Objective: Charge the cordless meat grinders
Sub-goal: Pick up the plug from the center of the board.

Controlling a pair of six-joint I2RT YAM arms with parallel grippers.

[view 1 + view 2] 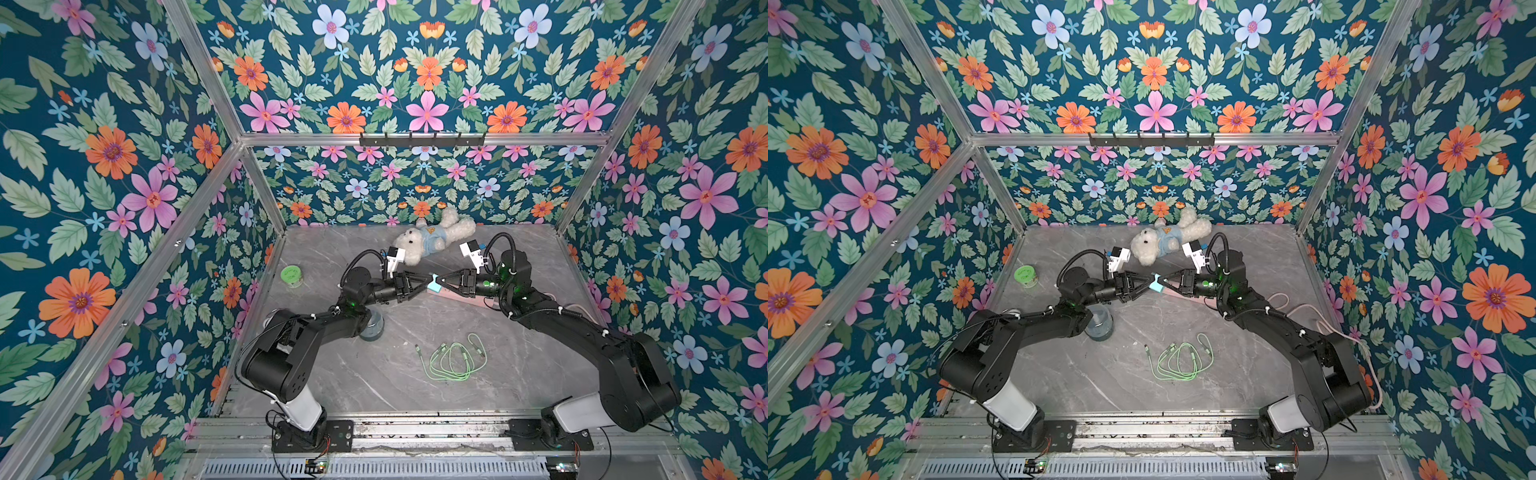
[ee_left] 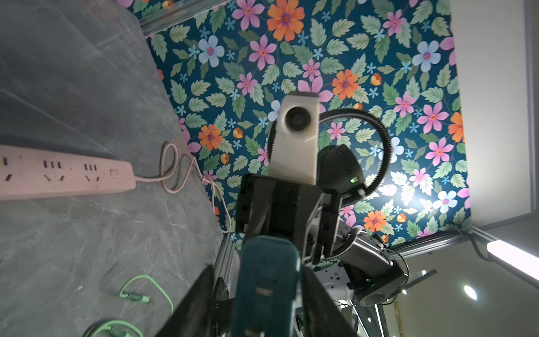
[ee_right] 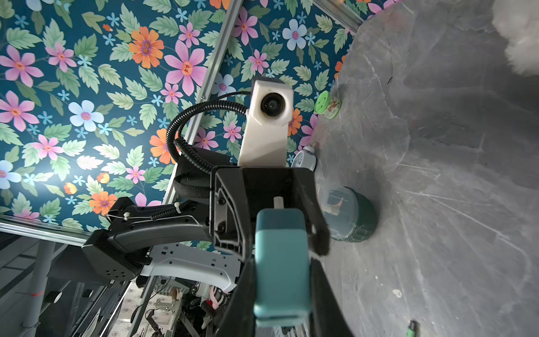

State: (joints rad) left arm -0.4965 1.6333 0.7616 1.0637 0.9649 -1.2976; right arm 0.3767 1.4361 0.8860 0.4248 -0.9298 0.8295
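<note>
The cordless meat grinder (image 1: 372, 327), a squat cylinder with a clear grey-blue dome and teal base, stands on the marble table, half hidden under my left forearm; it also shows as the grinder (image 3: 351, 216) in the right wrist view. Mid-table my two grippers meet tip to tip around a small teal charger block (image 1: 435, 285) held off the table. My right gripper (image 3: 281, 262) is shut on the block (image 3: 281, 280). My left gripper (image 2: 258, 268) stands open around the block's other end (image 2: 267, 280), with a gap on one side.
A pink power strip (image 2: 64, 172) lies under the right gripper, its cord trailing to the right wall. A coiled green cable (image 1: 453, 358) lies near the front. A white teddy (image 1: 432, 239) lies at the back, a green-lidded jar (image 1: 293, 276) at the left, and a white alarm clock (image 3: 304, 159) beside it.
</note>
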